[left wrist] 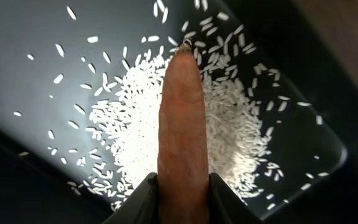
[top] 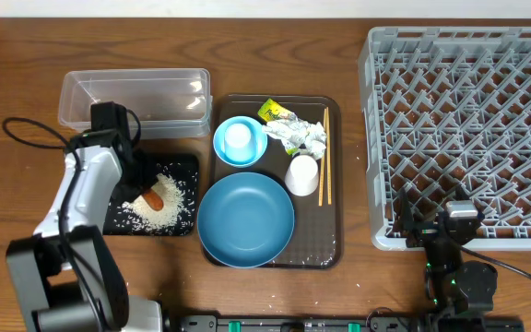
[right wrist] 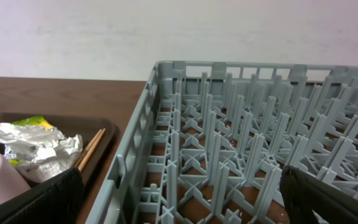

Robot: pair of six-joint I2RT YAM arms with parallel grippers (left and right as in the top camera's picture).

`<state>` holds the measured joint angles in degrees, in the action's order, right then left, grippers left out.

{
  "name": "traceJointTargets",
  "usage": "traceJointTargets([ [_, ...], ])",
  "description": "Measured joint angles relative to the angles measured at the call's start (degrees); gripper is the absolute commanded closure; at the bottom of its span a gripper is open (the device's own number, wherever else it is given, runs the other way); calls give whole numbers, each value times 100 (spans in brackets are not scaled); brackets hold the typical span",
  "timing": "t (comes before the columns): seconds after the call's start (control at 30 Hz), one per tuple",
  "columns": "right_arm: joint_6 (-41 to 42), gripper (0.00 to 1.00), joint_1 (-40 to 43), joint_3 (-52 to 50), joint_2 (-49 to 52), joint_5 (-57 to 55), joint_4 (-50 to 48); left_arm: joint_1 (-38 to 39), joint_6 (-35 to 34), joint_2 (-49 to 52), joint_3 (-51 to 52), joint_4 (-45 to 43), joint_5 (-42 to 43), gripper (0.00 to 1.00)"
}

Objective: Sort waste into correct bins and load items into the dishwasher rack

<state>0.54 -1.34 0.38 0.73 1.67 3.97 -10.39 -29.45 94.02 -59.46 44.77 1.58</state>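
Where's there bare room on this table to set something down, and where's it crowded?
The clear plastic rectangular tub holds nothing. A bare strip of wooden table runs between the dark brown serving tray and the grey plastic lattice rack, itself unloaded. Crowded: the serving tray, packed full, and the shallow black tray, heaped with white rice grains.

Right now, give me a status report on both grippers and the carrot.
Left gripper shut on carrot, over rice in black tray. Right gripper open, empty, by rack corner. No obstruction seen.
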Motion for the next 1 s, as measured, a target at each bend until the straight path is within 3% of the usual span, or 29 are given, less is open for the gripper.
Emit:
traceJointTargets([
  [0.47, 0, 1, 0, 0, 0, 0, 0, 0, -61, 415, 0, 0, -7, 71],
  [0.7, 0, 1, 0, 0, 0, 0, 0, 0, -74, 358, 0, 210, -24, 75],
  [0.93, 0, 1, 0, 0, 0, 0, -2, 0, -76, -645, -24, 608, 0, 74],
  [1.0, 0, 1, 0, 0, 0, 0, 0, 0, -76, -1130, -44, 636, 120, 69],
])
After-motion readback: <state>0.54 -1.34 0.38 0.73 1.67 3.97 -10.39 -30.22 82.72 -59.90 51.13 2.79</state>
